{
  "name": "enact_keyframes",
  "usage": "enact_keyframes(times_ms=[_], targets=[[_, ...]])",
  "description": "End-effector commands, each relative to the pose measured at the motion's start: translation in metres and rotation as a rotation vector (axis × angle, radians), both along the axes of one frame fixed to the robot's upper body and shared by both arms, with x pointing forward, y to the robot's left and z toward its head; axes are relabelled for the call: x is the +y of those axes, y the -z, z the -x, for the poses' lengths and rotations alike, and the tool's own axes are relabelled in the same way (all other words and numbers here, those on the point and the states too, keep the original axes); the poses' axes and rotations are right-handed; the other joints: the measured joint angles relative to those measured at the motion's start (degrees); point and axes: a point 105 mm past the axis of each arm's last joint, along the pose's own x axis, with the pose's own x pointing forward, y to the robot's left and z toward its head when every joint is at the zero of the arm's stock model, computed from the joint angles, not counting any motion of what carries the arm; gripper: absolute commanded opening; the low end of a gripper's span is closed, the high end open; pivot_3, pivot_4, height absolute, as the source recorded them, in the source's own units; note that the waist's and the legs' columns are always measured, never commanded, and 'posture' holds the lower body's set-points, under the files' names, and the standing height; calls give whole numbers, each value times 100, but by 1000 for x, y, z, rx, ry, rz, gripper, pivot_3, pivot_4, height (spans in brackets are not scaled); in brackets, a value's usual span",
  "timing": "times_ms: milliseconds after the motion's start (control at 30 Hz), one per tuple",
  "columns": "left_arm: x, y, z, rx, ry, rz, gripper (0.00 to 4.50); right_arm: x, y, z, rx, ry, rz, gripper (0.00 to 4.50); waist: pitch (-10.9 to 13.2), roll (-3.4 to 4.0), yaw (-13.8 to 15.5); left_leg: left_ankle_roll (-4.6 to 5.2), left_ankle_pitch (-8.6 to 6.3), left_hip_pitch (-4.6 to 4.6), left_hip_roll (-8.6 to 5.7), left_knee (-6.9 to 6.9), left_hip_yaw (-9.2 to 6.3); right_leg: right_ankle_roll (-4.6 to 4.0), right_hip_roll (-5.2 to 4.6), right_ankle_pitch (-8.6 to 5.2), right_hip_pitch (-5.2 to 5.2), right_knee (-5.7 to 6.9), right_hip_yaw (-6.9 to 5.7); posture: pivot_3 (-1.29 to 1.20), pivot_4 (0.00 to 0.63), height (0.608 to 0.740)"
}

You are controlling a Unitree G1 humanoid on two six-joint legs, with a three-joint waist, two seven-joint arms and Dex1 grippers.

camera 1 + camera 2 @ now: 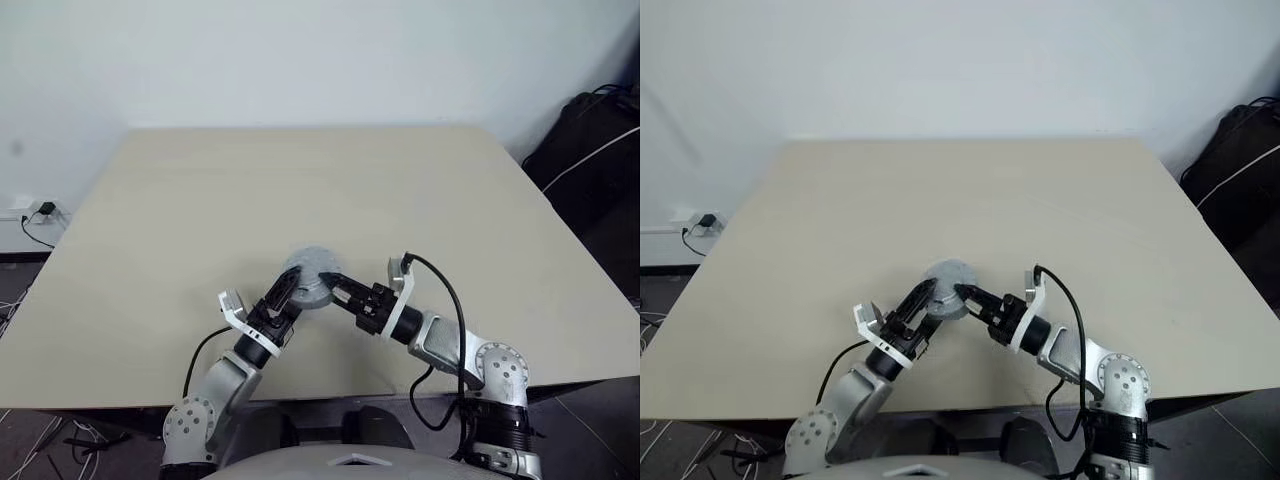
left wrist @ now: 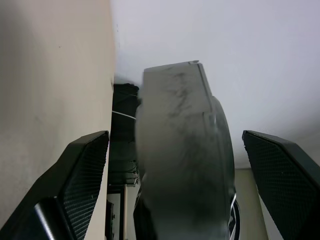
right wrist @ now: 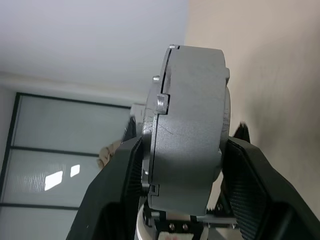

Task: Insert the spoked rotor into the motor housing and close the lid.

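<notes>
At lower centre of the head view, the round grey metal motor housing (image 3: 192, 120) is clamped by the right fingers (image 3: 250, 175); the left fingers (image 2: 75, 175) stand open beside it, above the beige worktop (image 1: 300, 180). It looks rigid, smooth, fairly heavy; flat faces seem the best hold.

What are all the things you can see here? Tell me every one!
Motor housing: one, grey and round, closed up, held above the table between both end effectors.
Table: one, beige, in front of the robot.
Wall: one, white, behind the table.
Black bag: one, on the floor right of the table, with a white cable over it.
Wall plug: one, black, low on the wall at left.
Left end effector: one, black fingers open either side of the housing.
Right end effector: one, black fingers clamped on the housing.
</notes>
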Motion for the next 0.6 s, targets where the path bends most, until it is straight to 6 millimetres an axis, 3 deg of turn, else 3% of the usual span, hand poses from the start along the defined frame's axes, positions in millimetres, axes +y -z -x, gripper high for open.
enact_keyframes(times_ms=[33,233,333,500,600], targets=[[-15,-17,-3,-37,-18,132,4500,2,-25,1,-79,-13,-70,2086,0,0,2,0,0,0,0,1,0,8,0,-5,0,0,0,0,0,740],[-16,-17,-3,-34,-10,133,4500,2,-24,4,-66,-24,-61,2080,-1,-1,2,1,0,0,0,4,0,16,0,-7,1,0,3,0,0,740],[-17,-17,-3,-33,-5,134,3937,2,-23,4,-64,-23,-49,2080,-1,-1,3,2,0,0,1,5,1,15,2,-6,1,1,3,0,0,740],[-17,-17,-4,-38,-4,133,2300,0,-17,0,-88,4,45,2080,-2,-3,7,4,-1,-1,1,8,0,17,2,-6,2,1,4,0,0,740],[-16,-17,-4,-40,-5,133,2245,0,-16,0,-119,5,86,2080,-2,-4,11,5,-1,-1,1,11,1,18,2,-6,3,1,3,0,0,740]])
